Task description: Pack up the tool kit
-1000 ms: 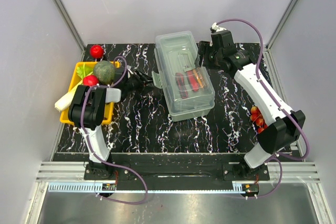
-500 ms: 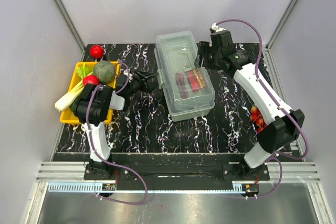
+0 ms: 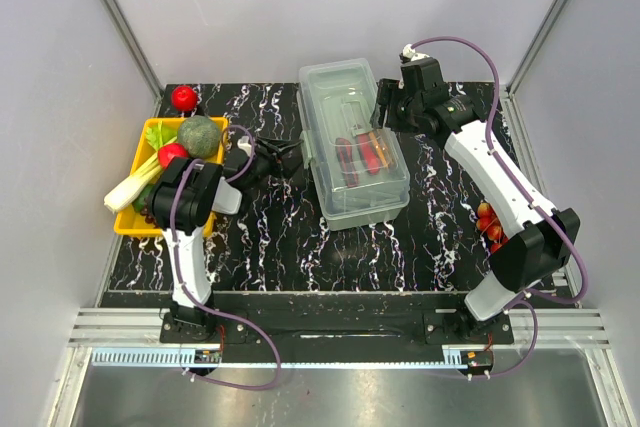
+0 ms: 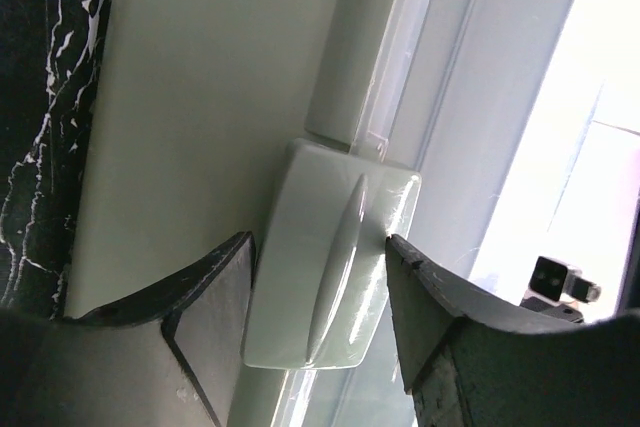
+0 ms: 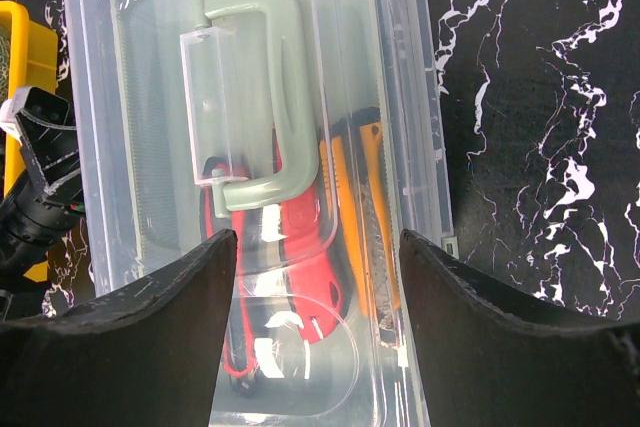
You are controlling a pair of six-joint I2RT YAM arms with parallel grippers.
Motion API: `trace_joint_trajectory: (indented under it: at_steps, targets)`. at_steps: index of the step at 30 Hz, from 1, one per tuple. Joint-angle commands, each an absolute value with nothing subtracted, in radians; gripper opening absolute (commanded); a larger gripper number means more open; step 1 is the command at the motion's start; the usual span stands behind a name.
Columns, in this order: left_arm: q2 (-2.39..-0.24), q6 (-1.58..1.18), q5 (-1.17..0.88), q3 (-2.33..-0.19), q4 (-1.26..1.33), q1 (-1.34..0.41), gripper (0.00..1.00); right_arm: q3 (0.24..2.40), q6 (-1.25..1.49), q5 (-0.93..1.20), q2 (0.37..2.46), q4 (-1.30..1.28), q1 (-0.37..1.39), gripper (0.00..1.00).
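The clear plastic tool box [image 3: 350, 137] lies with its lid down in the middle of the table. It holds a red tool [image 5: 300, 267] and an orange tool [image 5: 375, 237] under the grey-green handle [image 5: 270, 97]. My left gripper [image 3: 293, 155] is at the box's left side. In the left wrist view it [image 4: 320, 297] is open, with the pale green latch [image 4: 335, 257] between its fingers. My right gripper [image 3: 384, 114] hovers over the box's far right part. In the right wrist view it [image 5: 318, 277] is open and empty above the lid.
A yellow tray [image 3: 135, 222] with a green round vegetable [image 3: 200, 135] and other vegetables stands at the left, close behind my left arm. A red tomato [image 3: 183, 97] sits at the back left corner. Small red fruits [image 3: 488, 222] lie by the right arm.
My left gripper has moved right, up to the box's left side, and its jaws now straddle the latch. The box has shifted slightly right. The right arm has barely moved.
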State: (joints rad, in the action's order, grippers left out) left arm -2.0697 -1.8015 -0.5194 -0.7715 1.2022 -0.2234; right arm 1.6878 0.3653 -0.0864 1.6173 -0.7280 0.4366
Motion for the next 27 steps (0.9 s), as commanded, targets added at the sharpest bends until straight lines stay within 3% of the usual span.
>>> trace_joint_trajectory:
  at_steps: [1, 6, 16, 27]
  targets:
    - [-1.977, -1.637, -0.529, -0.778, 1.067, -0.236, 0.58, 1.694, 0.377, -0.08, 1.611, -0.706, 0.443, 0.71]
    - [-1.939, -1.51, -0.514, -0.813, 0.803, -0.241, 0.58, 1.692, 0.377, -0.078, 1.609, -0.706, 0.443, 0.71]
    - [-1.93, -1.448, -0.514, -0.81, 0.646, -0.252, 0.57, 1.69, 0.377, -0.086, 1.612, -0.706, 0.443, 0.71]
    - [-1.873, -1.151, -0.399, -0.997, 0.243, -0.252, 0.57, 1.684, 0.374, -0.094, 1.621, -0.713, 0.443, 0.71]
